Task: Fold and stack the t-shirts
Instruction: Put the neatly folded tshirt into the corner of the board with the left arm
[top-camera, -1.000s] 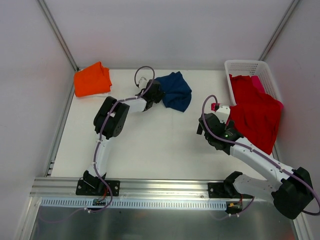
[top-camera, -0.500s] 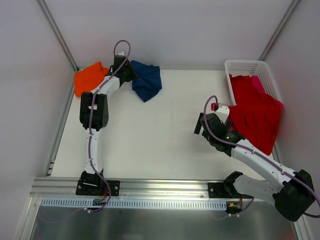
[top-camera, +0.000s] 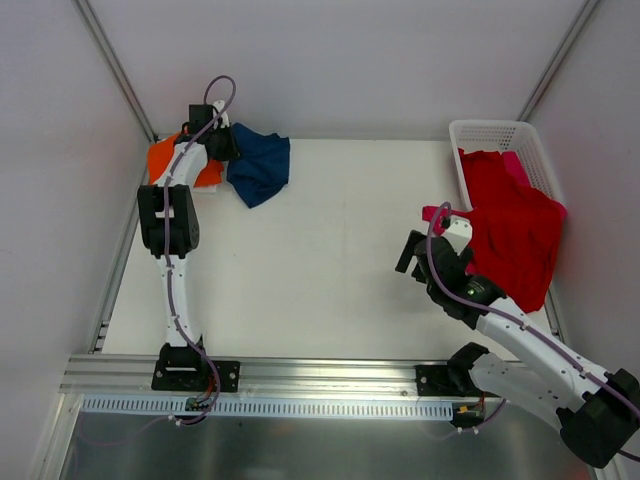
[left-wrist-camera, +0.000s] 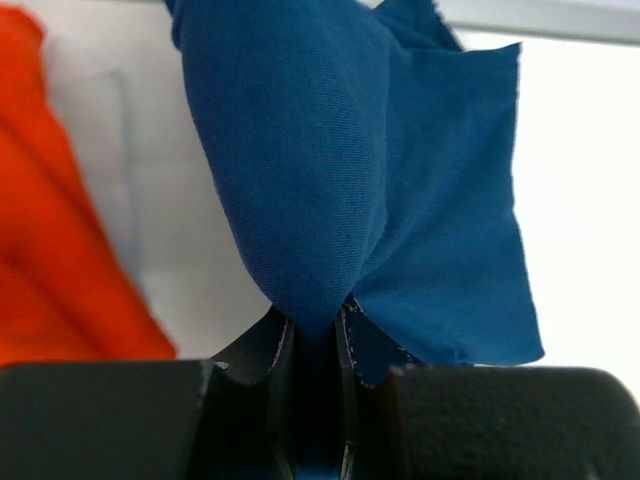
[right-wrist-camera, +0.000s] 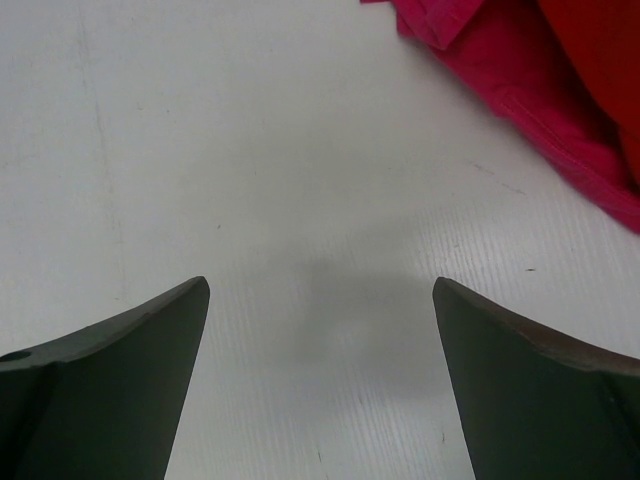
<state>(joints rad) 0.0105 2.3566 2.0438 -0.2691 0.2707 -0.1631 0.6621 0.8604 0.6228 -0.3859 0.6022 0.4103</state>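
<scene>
- One container is in sight: a white lattice basket (top-camera: 497, 133) at the 2 o'clock corner of the desk (top-camera: 330, 270).
- A red t-shirt (top-camera: 512, 228) fills the basket and spills over its near rim onto the desk towards 5 o'clock. A pink t-shirt (top-camera: 517, 166) shows against the basket's right wall, touching the red one.
- The left tool (left-wrist-camera: 312, 340) is clamped on a bunched fold of the navy t-shirt (top-camera: 258, 168). That shirt hangs at 11 o'clock of the desk, just beside the orange t-shirt (top-camera: 160, 160) lying in the 10 o'clock corner.
- The right tool (right-wrist-camera: 320, 290) stands spread wide with nothing between its fingers, over bare desk at 9 o'clock of the red t-shirt. A strip of pink cloth (right-wrist-camera: 480, 60) lies at 1 o'clock of it, apart from the fingers.
- Half a second ago the navy t-shirt hung further towards 3 o'clock, clear of the orange one. The left arm has since swung towards 9 o'clock and now crosses over part of the orange t-shirt.
- A full second ago the navy t-shirt was near 12 o'clock of the desk.
- The right arm has drawn slightly towards 5 o'clock, and its tool is as wide as before.
</scene>
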